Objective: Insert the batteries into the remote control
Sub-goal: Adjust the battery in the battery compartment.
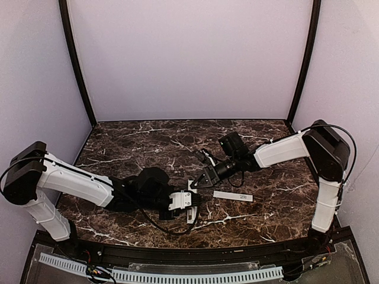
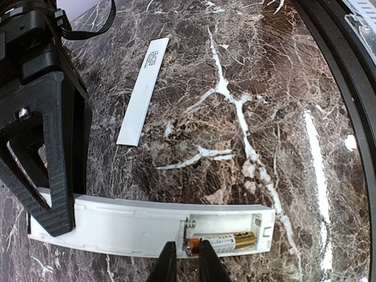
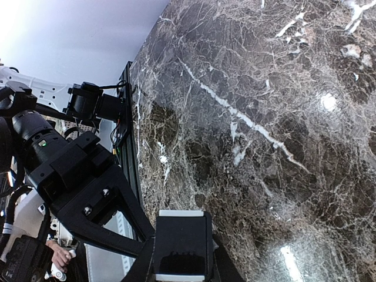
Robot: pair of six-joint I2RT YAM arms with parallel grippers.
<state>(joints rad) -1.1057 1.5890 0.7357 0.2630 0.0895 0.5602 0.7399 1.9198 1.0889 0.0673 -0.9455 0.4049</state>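
Note:
The white remote control [image 2: 117, 223] is held above the marble with its battery bay open. One gold and dark battery [image 2: 226, 242] sits in the near slot; the far slot shows only its spring. My left gripper [image 2: 188, 265] hangs over the bay's inner end, jaws a narrow gap apart, with the battery's copper end showing between the fingertips [image 2: 166, 267]. My right gripper [image 3: 179, 261] is shut on the remote's dark end [image 3: 181, 238]; its black fingers [image 2: 56, 176] clamp that end in the left wrist view. From above, the two grippers meet at the remote [image 1: 190, 216] mid-table.
The thin white cover strip [image 2: 143, 91] with grey print lies flat beyond the remote, also seen at mid-table right [image 1: 233, 196]. A black rail [image 2: 346, 88] borders the table's near edge. Pale walls close in the back and sides.

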